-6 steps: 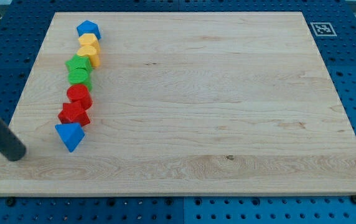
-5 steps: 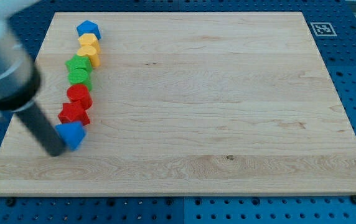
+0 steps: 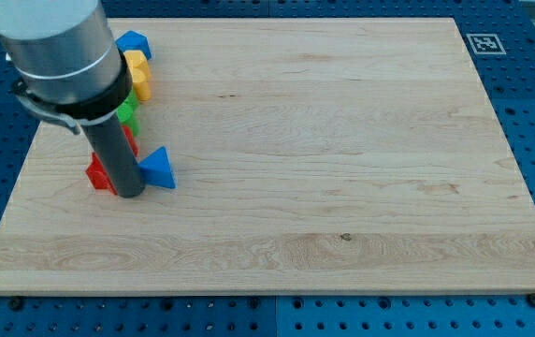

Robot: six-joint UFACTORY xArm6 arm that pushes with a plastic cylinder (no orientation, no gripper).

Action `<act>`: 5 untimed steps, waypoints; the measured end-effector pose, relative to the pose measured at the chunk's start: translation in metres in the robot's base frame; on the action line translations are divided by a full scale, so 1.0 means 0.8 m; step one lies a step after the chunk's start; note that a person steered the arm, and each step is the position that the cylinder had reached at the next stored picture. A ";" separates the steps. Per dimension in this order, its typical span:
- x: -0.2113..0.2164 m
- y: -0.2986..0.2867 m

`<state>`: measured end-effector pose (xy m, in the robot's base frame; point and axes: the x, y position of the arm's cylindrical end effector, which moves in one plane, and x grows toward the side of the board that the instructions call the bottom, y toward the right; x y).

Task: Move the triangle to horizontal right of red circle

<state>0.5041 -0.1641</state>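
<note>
- Blue triangle (image 3: 158, 168), left-centre of frame, touches my tip (image 3: 129, 193) on the tip's right.
- Red circle (image 3: 129, 140) is mostly hidden behind the rod, just above.
- Rod grasps nothing; it only pushes.

Grey-collared arm at the view's upper left, dark rod angled down, my tip (image 3: 130, 192) on the surface

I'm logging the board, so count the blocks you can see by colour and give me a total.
Blue: 2, a triangle and one at the view's top
Yellow: 2 visible
Green: 2 visible
Red: 2, one and a sliver
Total: 8 visible; the arm hides part of the column.
</note>
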 end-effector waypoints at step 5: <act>-0.034 0.273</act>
